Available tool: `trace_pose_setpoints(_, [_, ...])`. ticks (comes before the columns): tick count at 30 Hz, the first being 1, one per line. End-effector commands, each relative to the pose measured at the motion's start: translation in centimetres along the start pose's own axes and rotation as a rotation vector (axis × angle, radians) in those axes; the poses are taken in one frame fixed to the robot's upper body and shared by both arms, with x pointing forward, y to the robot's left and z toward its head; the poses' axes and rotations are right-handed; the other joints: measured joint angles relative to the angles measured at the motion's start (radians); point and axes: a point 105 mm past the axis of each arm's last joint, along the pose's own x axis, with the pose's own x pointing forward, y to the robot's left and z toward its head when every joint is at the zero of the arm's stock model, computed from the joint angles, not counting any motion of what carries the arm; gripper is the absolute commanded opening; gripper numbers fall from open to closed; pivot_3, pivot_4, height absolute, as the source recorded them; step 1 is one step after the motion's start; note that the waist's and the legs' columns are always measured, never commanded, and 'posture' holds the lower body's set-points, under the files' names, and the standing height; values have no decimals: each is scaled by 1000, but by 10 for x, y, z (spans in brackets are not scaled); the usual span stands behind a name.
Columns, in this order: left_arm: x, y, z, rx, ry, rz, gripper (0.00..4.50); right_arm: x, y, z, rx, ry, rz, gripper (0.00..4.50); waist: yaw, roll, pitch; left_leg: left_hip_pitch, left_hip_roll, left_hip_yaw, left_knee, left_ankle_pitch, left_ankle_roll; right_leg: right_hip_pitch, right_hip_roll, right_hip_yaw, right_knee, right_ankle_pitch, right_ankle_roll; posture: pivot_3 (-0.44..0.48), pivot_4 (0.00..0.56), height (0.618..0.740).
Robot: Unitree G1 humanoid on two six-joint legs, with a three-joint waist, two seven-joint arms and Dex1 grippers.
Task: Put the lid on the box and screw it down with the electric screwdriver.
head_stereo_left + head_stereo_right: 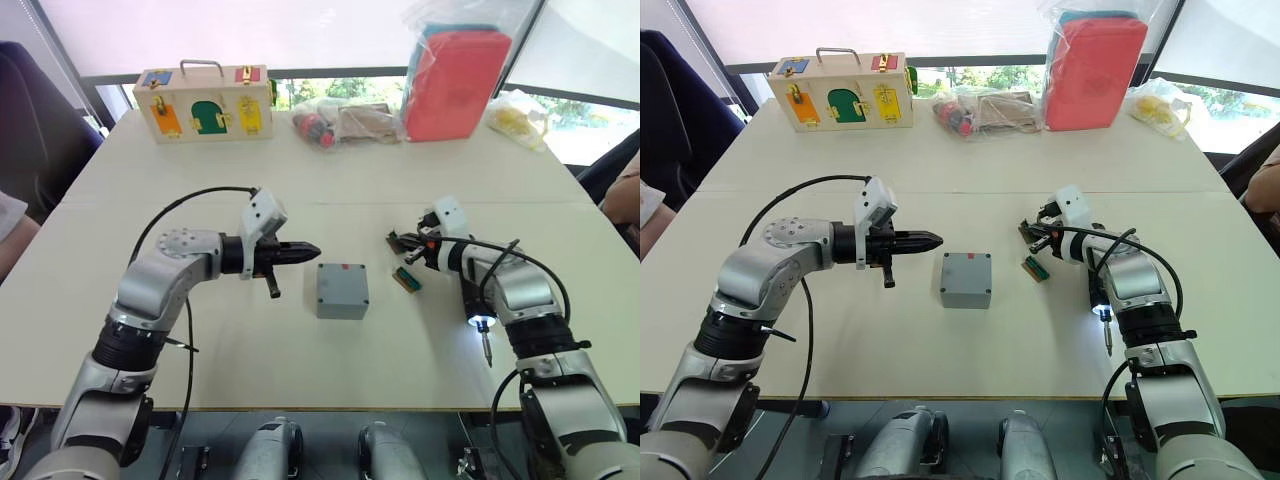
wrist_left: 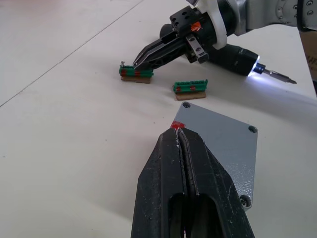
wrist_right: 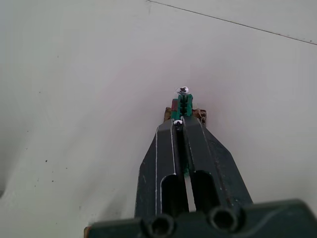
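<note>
The grey box (image 1: 342, 291) sits mid-table with the lid (image 2: 223, 144) lying flat on top; a red mark and corner screws show on it. My left gripper (image 1: 312, 251) hovers shut and empty just left of the box, its tips near the lid's red-marked corner. My right gripper (image 1: 397, 240) is to the right of the box, tips down on a green screw holder strip (image 2: 134, 73) and pinched on a small screw (image 3: 177, 121). The black electric screwdriver (image 1: 470, 296) lies on the table under my right forearm, its tip light (image 1: 482, 322) lit.
A second green holder strip (image 1: 407, 279) lies between the box and my right arm. At the table's far edge stand a wooden case with coloured latches (image 1: 205, 103), plastic bags (image 1: 335, 122) and a red pouch (image 1: 455, 80). People sit at both table sides.
</note>
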Motion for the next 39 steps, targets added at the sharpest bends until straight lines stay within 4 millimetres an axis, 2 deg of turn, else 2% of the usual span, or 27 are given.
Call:
trace_pose_setpoints(1, [-2,-1,6,33,-17,-1,0,-10,-6,23,-20,-90,-5,82,0,0,0,0,0,0,0,0,0,0,0,0,0,0,0,0,150,740])
trace_pose_setpoints(9, [-1,-1,5,28,-15,-3,0,-17,-8,32,12,-139,2,82,0,0,0,0,0,0,0,0,0,0,0,0,0,0,0,0,150,740])
trace_pose_setpoints(13, [-3,-1,4,27,-13,-3,0,-23,-8,43,13,-189,-2,82,1,0,0,0,0,0,0,0,0,0,0,0,0,0,0,0,150,740])
trace_pose_setpoints(16, [-11,-4,1,27,16,-23,0,-39,9,68,-27,-272,78,82,-1,0,0,0,0,0,0,0,0,0,0,0,0,0,0,0,150,740])
trace_pose_setpoints(18, [-18,-8,-2,27,43,-52,0,-47,26,73,-37,-287,152,82,-2,0,0,0,0,0,-1,0,0,-1,0,0,0,0,0,0,150,740])
trace_pose_setpoints(22, [-32,-18,-12,30,114,-112,0,-59,68,67,-58,-263,302,82,2,0,0,0,1,0,-1,0,0,-1,0,1,0,0,0,0,150,740])
trace_pose_setpoints(25, [-34,-19,-14,28,126,-116,0,-59,85,57,-42,-237,337,82,7,0,0,0,1,0,0,-1,2,0,0,1,0,0,0,0,150,740])
trace_pose_setpoints(31, [-29,-18,-13,29,120,-111,0,-52,93,48,-9,-218,339,82,4,0,0,0,0,0,0,-1,2,0,0,1,1,0,0,0,150,740])
trace_pose_setpoints(39, [-27,-21,-11,28,113,-109,0,-47,90,43,-6,-195,323,82,4,0,0,0,0,0,0,-1,1,0,1,1,0,0,0,0,150,740])
